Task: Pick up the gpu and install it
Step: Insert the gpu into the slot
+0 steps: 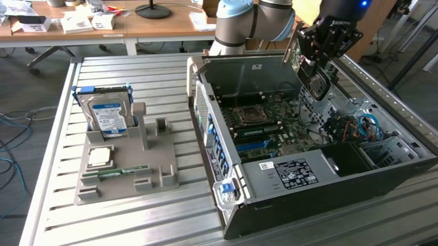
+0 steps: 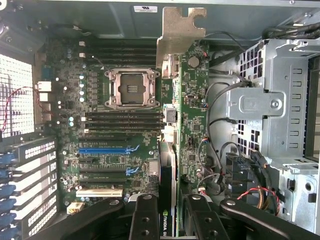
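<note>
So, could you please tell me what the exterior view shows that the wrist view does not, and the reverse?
The exterior view adds the grey holder on the slatted table, carrying the hard drive, a RAM stick and a CPU chip, plus the arm. The wrist view adds, on the gpu, the notched face of its silver bracket and its printed label. Both share the gripper shut on the gpu, over the open case and its motherboard, CPU socket and blue slots.
</note>
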Tool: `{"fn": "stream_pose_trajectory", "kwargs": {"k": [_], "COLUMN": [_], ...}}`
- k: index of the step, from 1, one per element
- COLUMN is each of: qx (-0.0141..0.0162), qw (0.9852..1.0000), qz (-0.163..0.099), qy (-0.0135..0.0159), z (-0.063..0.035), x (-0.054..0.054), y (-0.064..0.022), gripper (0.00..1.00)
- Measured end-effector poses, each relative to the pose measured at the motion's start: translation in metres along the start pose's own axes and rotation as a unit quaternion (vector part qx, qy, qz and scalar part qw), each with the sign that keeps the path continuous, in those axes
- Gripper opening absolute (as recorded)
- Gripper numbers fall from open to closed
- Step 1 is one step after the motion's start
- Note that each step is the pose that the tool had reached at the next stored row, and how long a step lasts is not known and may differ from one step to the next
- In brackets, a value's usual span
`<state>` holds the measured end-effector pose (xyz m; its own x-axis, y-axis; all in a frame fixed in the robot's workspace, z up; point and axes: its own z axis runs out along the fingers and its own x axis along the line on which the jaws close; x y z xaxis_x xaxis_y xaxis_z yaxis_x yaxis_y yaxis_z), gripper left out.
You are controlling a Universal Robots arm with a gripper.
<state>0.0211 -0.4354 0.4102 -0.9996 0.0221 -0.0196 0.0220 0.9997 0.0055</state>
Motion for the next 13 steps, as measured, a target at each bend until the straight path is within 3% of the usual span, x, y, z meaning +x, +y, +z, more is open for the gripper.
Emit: {"fn": "stream_pose_trajectory", "kwargs": {"k": [13], "qx": [-0.0002], "qw": [0.9999], "qz": [-0.01], "qy": [0.0001], "z": [0.0001], "x": [0.0], "y": [0.0], "gripper": [0.26]}}
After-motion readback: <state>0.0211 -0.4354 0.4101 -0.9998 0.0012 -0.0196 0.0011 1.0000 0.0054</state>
